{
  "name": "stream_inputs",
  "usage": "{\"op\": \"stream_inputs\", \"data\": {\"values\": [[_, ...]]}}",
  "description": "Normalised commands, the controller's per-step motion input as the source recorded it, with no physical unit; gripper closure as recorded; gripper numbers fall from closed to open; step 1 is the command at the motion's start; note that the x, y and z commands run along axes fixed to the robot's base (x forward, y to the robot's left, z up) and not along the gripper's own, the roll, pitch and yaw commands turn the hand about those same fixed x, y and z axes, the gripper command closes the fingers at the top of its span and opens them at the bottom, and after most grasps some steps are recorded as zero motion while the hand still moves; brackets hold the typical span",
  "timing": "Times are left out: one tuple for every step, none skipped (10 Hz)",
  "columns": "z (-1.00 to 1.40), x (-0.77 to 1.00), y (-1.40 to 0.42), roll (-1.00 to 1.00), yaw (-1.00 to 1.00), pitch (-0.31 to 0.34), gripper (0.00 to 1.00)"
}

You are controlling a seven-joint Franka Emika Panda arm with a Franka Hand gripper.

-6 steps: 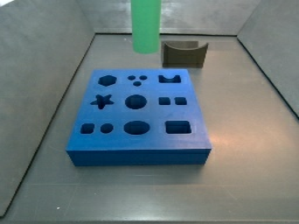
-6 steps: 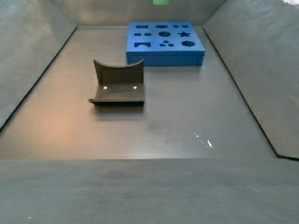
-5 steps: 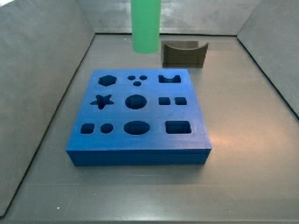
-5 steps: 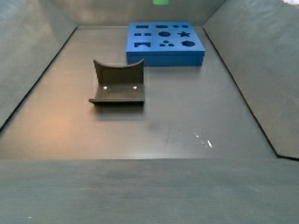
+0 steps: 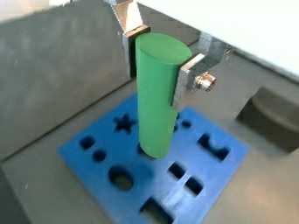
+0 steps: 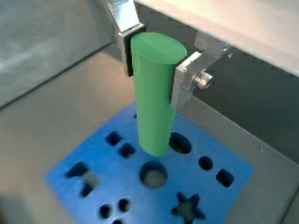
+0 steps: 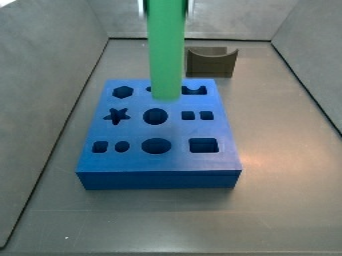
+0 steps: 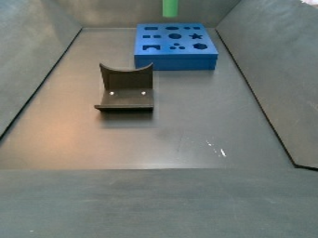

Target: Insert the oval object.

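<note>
Wrist views, nearest element: my gripper (image 5: 160, 59), its flat silver fingers (image 6: 187, 68) clamped on the upper end of the oval object (image 6: 155, 92). The rod hangs upright between the pads, its lower end just above the blue block (image 5: 105, 171); whether it touches the block I cannot tell.

Handling, as I judge it: the rod looks rigid and smooth-skinned, probably light for its length. A smooth skin may slip or swivel under a side load, so the hold belongs where it is, across the flat of the oval near the top, leaving the whole lower length free to enter a hole. A long rod gripped high gives any tilt at the pads a large swing at the tip; it should be kept plumb.

Side view, middle ground: the oval object (image 7: 164, 50) stands over the block (image 7: 160, 150), near the round holes (image 7: 156, 116) in its middle and far rows. The block's top is flat and matte, pierced with star, round, square and notched openings.

Beyond: the fixture (image 7: 211, 61) stands on the floor behind the block, well apart from it in a side view (image 8: 125, 89). The grey floor (image 8: 174, 139) is bare, walled by sloping grey panels (image 7: 54, 90), leaving ample room.
</note>
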Motion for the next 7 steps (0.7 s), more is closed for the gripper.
{"op": "stream_inputs", "data": {"values": [[-0.66,0.00,-0.41,0.00,-0.09,0.000,1.00],[-0.43,0.00,-0.35,0.00,-0.07,0.000,1.00],[-0.24,0.00,-0.32,-0.06,-0.06,0.000,1.00],[-0.06,0.00,-0.28,-0.05,-0.05,0.000,1.00],[0.00,0.00,-0.20,-0.01,-0.05,0.000,1.00],[0.00,-0.11,-0.07,0.00,0.00,0.000,1.00],[-0.09,-0.23,0.00,0.00,0.00,-0.021,1.00]]}}
